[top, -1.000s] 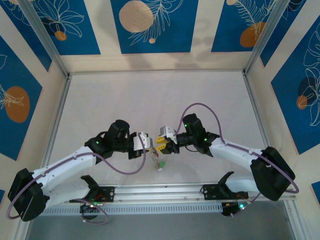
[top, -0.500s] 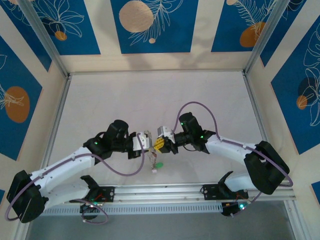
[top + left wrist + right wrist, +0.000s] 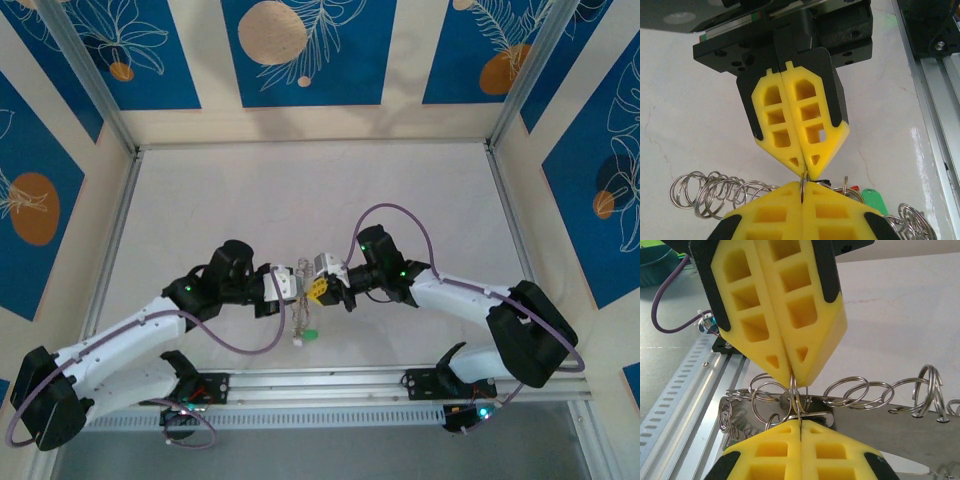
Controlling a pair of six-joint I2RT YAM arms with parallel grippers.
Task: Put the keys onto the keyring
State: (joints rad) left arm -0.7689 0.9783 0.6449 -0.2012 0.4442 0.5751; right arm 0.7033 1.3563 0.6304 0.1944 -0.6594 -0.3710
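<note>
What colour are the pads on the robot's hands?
Yellow pads, black-backed; clearest in left wrist view.

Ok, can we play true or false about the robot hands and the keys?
1. The left hand and right hand are both shut. True.
2. The hands are far apart. False: their tips almost touch, both pinching a thin ring.
3. A green tag shows beside the hands. True.
4. The keys lie by the far wall. False: they are close to the hands, on the arms' side of the table.
</note>
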